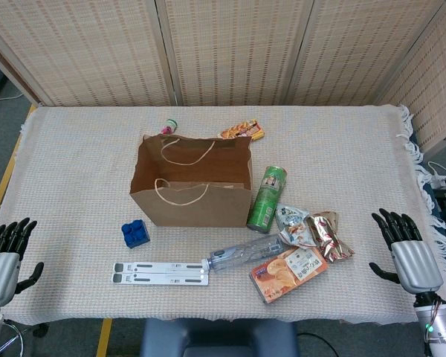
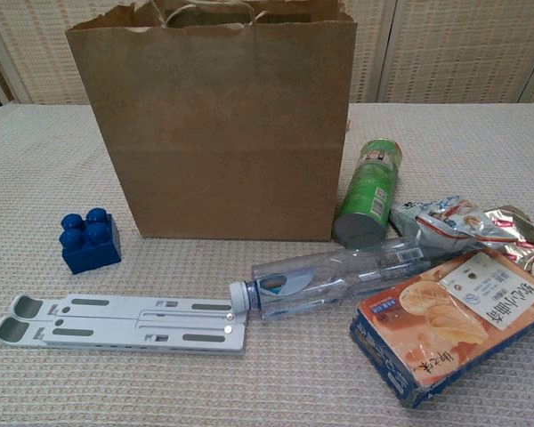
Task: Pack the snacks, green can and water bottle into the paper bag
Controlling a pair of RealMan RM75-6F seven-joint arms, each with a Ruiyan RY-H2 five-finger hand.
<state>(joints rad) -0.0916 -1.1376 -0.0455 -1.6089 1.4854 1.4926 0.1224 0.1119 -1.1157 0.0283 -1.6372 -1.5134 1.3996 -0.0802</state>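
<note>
woven cream cloth covered the table; the left hand waited with fingers apart, holding nothing. the upright brown paper bag looked light and floppy. right of it lay a stiff green can, a slippery clear water bottle, best gripped mid-body, and crinkly snack packets. the right hand was likewise released.

A cream woven cloth covers the tabletop. At centre stands the paper bag; the green can lies at its 3 o'clock, snack packets and a biscuit box at 4, water bottle and white folding stand at 6, blue block at 8.
</note>
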